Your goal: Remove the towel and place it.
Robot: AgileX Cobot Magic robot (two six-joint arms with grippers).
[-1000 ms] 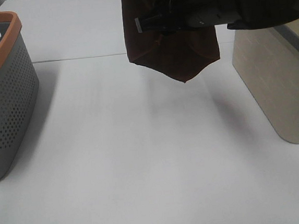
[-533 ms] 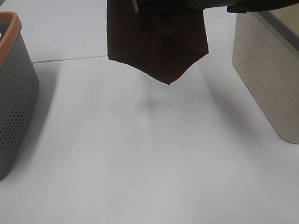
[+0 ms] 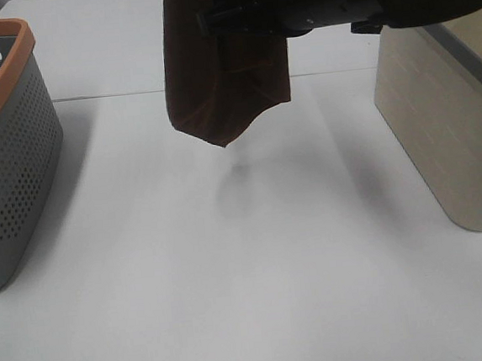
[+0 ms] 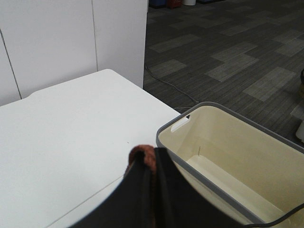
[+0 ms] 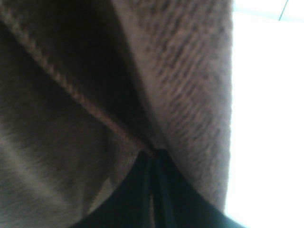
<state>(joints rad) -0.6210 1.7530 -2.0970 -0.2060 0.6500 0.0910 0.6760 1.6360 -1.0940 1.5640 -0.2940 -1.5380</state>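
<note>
The towel (image 3: 216, 90) has shifted leftward and hangs narrower.

Ext. cam: high, looks down & across the desk (image 3: 232, 274), wide view. L wrist cam: faces out past desk edge to floor (image 4: 228, 52), bin (image 4: 237, 142) close below. R wrist cam: right up against towel (image 5: 185, 71), blurred. Shared: bin in ext. + L wrist, towel in ext. + R wrist.

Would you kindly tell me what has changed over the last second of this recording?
The towel, hanging above the table, has travelled leftward in the exterior view, away from the beige bin and toward the grey basket, and it now hangs narrower. The left gripper and right gripper are each shut on it. Bin and basket stayed put.
</note>
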